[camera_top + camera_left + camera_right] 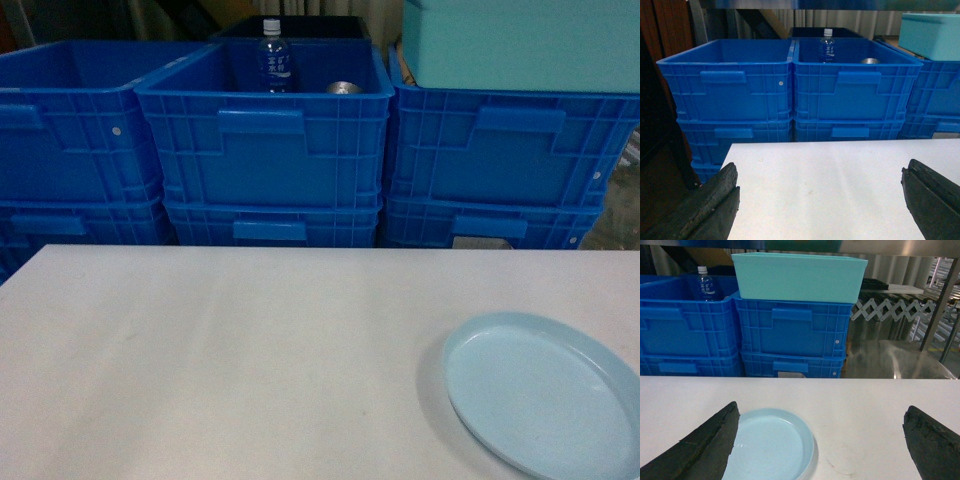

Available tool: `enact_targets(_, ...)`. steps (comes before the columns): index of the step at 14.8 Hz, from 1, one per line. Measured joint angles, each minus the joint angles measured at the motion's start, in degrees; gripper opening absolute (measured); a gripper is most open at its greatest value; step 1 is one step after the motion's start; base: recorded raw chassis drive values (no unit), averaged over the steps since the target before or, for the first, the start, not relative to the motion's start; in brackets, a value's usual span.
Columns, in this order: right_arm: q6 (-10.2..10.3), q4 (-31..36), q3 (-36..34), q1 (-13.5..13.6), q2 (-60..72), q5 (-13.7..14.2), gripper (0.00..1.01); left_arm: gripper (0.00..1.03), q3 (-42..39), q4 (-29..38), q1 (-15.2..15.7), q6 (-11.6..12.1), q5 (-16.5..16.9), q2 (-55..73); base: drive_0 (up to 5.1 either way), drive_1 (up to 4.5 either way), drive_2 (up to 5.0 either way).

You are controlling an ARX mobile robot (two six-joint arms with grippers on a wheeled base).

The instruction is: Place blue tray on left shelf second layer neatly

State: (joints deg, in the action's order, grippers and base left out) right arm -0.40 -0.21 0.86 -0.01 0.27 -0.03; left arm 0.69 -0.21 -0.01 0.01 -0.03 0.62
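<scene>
the pale sky-blue round plastic tray (545, 395) lies flat on the white table (220, 350), near its right front. it is judged light, stiff and slick, best pinched at the raised rim. both the left gripper (820, 200) and right gripper (820, 442) are spread wide, empty. the bottle (273, 57) label's writing cannot be read.

Blue tray (545, 395) cropped by head view's lower-right corner.

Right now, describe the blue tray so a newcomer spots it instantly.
Find the white table in front of the stacked blue crates. On its near right corner lies the blue tray. It is the only round, shallow, pale sky-blue thing there; the crates are deep, dark and rectangular.
</scene>
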Motion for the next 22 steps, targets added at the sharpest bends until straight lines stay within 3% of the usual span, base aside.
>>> enact_targets(22, 0.0, 0.0, 0.0, 0.0, 0.0, 0.0, 0.98, 0.98, 0.0, 0.0, 0.0, 0.0, 0.0, 0.0, 0.0, 0.00, 0.0)
